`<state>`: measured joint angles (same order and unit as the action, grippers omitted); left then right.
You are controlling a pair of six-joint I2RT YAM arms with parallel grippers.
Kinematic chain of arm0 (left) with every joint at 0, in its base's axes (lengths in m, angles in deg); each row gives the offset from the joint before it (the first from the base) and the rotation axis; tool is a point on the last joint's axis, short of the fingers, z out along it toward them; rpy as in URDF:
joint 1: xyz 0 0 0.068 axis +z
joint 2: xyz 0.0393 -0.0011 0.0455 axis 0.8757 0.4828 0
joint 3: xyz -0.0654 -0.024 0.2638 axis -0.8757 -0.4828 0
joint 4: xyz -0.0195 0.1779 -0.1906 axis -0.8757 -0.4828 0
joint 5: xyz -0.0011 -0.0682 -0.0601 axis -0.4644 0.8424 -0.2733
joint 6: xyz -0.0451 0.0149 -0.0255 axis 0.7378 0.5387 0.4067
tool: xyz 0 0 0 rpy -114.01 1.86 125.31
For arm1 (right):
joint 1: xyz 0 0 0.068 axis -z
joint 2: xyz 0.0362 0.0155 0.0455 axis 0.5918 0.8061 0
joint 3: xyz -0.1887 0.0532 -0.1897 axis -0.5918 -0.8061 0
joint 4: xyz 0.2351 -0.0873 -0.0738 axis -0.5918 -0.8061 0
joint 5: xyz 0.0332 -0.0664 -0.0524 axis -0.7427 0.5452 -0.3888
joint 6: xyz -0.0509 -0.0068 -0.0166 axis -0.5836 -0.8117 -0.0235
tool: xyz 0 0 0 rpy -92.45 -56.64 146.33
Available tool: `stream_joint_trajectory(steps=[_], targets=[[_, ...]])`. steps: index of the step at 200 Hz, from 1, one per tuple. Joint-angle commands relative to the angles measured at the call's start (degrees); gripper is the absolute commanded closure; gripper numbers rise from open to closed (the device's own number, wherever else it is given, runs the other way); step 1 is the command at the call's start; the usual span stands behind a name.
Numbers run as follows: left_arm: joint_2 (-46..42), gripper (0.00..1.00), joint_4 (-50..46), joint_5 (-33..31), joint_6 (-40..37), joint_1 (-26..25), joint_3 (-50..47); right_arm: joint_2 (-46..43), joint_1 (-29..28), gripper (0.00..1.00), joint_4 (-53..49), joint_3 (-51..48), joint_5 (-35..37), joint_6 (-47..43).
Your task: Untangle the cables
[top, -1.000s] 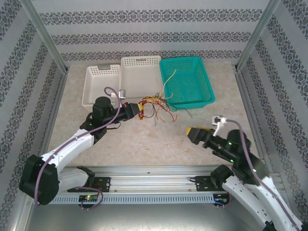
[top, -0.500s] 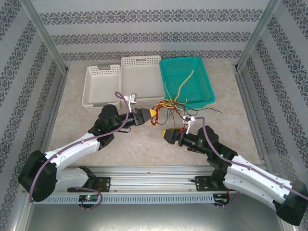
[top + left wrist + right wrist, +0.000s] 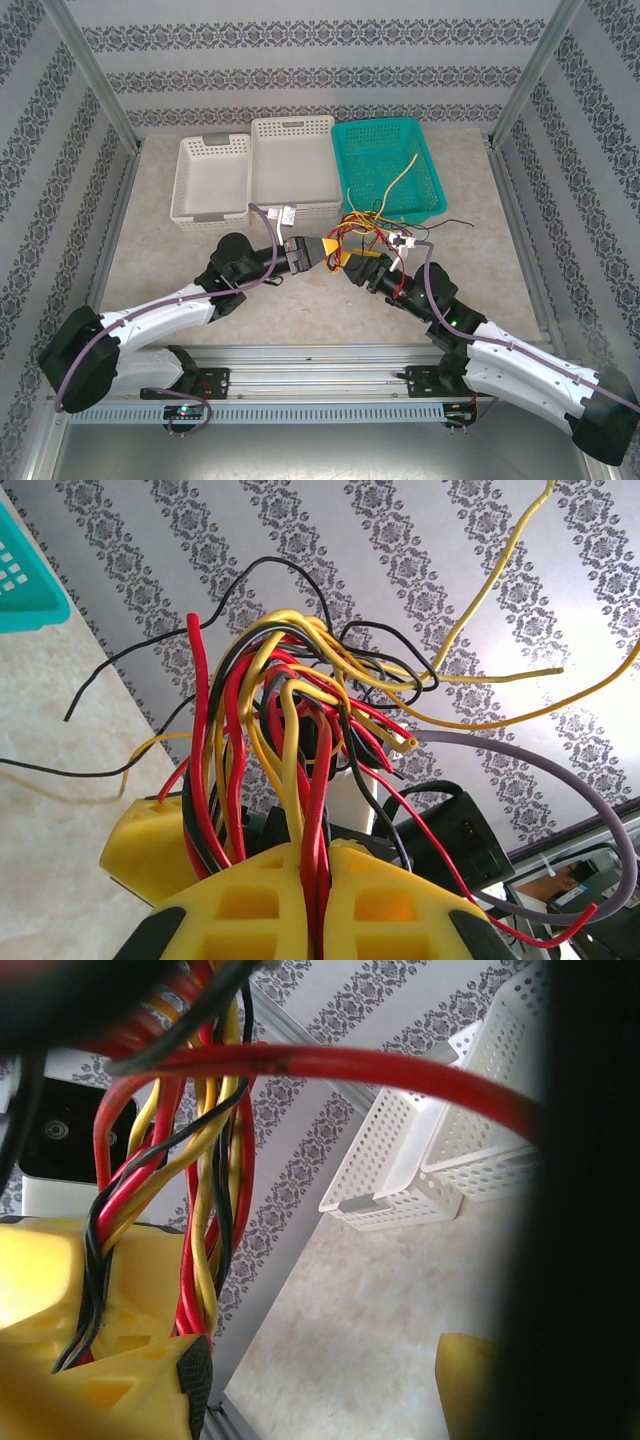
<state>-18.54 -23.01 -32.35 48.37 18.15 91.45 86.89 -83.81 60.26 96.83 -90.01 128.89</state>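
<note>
Left wrist view: left gripper [image 3: 315, 858] pinches thin, glossy, looping cables [image 3: 290, 695], while right gripper [image 3: 315, 1360] gapes wide.

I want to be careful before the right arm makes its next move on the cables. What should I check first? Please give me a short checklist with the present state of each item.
1. Left gripper holds the cables: ok, it is shut on the red strands.
2. Right gripper is ready to grasp: ok, the right wrist view shows a gap between its fingers.
3. A single strand sits alone in that gap: cannot tell.
4. Cables separated: not ok, red, yellow and black strands cross in one bunch.
5. Loose ends clear of the teal basket: not ok, a yellow end reaches over it.
</note>
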Motion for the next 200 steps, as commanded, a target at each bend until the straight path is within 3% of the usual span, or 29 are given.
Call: stream_joint_trajectory(steps=[1,67,111,161,200], targets=[[0.96,1.00,6.06,1.10,1.33,-1.71,-0.13,-0.69,-0.64,0.40,6.29,0.10,1.48,-0.55],[-0.48,1.00,2.87,0.37,-0.38,-1.73,-0.38,-9.12,-0.64,0.38,3.67,-2.80,1.94,-0.18],[1.10,1.00,5.14,0.69,0.67,-1.75,0.59,-3.70,-1.10,0.39,7.58,-2.80,-1.39,1.81],[1.41,1.00,6.24,0.32,1.12,-2.19,-0.20,-2.28,-2.65,0.40,8.81,-0.94,-0.33,-0.48],[1.61,1.00,7.26,0.05,1.38,-2.19,-0.26,0.71,-2.83,0.46,10.27,-1.18,-0.56,0.66]])
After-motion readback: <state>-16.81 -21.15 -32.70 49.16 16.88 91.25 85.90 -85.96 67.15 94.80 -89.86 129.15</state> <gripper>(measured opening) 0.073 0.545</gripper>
